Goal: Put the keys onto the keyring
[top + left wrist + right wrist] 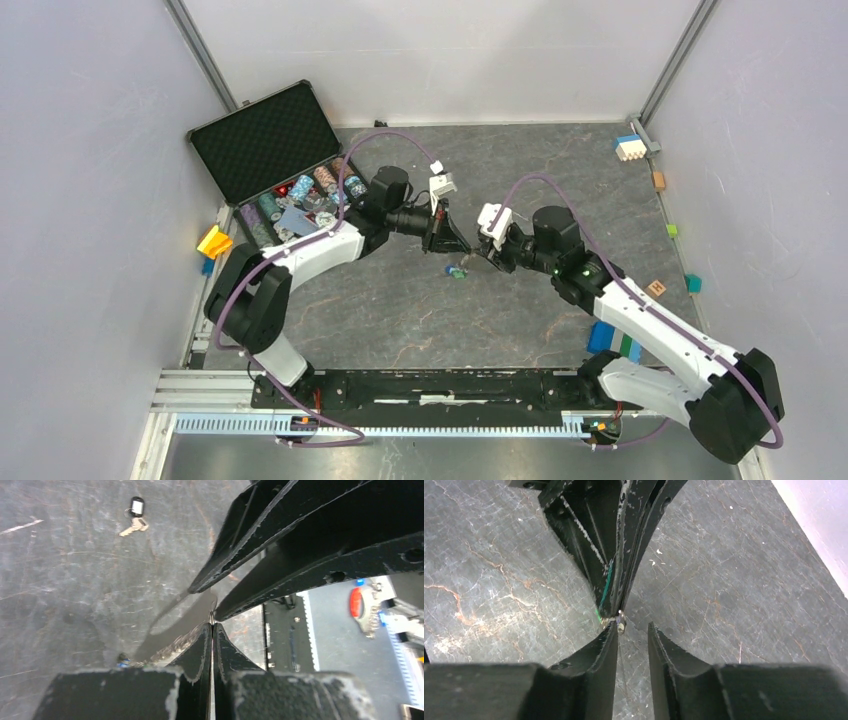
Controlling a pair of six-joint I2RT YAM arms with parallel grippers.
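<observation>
Far left, open foam-lined poker chip case [262, 143], not part of the job. Left gripper [213, 630] is held above the dark, scuffed, marble-veined worktop [400, 310], fingers pressed flat together and pinching a small metal loop [622, 624] that pokes out at the tips. A green sliver [607, 585] shows in the seam, likely the green tag, can't confirm. The oval keyring itself isn't clearly made out in any view. Black-tagged key [136, 505] lies flat on the worktop well apart from the grippers: glossy oblong plastic tag, tiny pale metal blade. Blue-tagged key [456, 271] hangs in the air just below the two grippers. Right gripper [633, 630] faces the left tip to tip with its fingers parted, a gap of worktop showing between them, and one fingertip [610, 639] just touches the loop. The step looks like a handover or threading at the tips. To do it well, the left should hold firm without twisting, and the right should centre on the loop before closing, slowly, since the thin shiny wire slips easily on hard matte finger edges. Far right, coloured toy blocks [629, 148] at the wall, ignore.
</observation>
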